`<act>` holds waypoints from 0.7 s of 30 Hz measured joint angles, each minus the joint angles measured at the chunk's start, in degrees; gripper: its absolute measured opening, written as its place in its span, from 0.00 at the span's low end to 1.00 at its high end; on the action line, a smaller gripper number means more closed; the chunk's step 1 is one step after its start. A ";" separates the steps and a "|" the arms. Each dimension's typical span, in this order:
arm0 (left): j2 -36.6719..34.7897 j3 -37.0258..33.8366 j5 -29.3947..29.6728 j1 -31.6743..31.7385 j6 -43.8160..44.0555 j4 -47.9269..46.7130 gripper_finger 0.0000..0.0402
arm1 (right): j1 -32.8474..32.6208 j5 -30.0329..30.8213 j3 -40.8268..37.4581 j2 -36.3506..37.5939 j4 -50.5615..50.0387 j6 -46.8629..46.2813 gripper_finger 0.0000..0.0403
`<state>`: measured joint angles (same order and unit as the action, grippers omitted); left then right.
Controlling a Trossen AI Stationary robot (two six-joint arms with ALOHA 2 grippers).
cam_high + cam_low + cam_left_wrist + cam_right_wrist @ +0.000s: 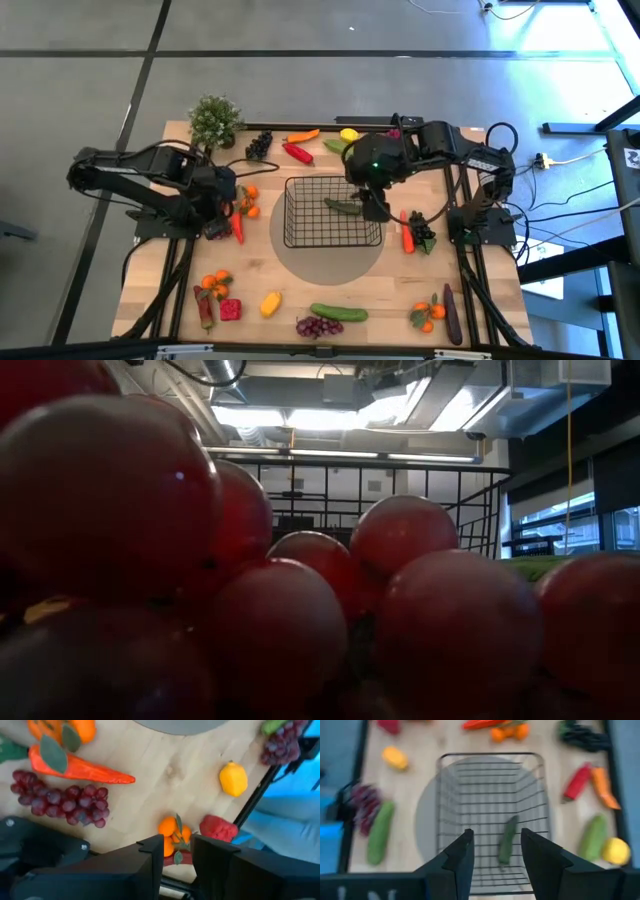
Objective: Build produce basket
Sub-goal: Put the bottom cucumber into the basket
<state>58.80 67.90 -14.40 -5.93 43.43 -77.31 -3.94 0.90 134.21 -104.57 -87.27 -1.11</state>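
Observation:
The black wire basket [333,212] stands on a grey disc at the table's middle, and a green cucumber [508,840] lies on its floor. My right gripper [496,851] hangs open above the basket's right part [375,205], clear of the cucumber. My left gripper [177,855] is open over the table's left side [222,225], with nothing between its fingers. Beside it lie a red pepper [80,769], purple grapes [60,800] and oranges [172,831]. More produce lies loose around the basket.
A potted plant [214,120] stands at the far left corner. A lemon [270,302], a cucumber [338,313], grapes [318,326] and an eggplant [452,312] lie along the near edge. Red grapes [300,590] fill the low view.

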 joint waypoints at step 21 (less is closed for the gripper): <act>-0.57 0.00 11.94 -23.06 10.36 10.96 0.20 | -5.69 -3.59 -24.75 21.09 20.91 -6.25 0.37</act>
<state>58.23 67.90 -2.46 -28.99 53.79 -66.35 -9.63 -2.70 109.47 -83.48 -66.37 -7.36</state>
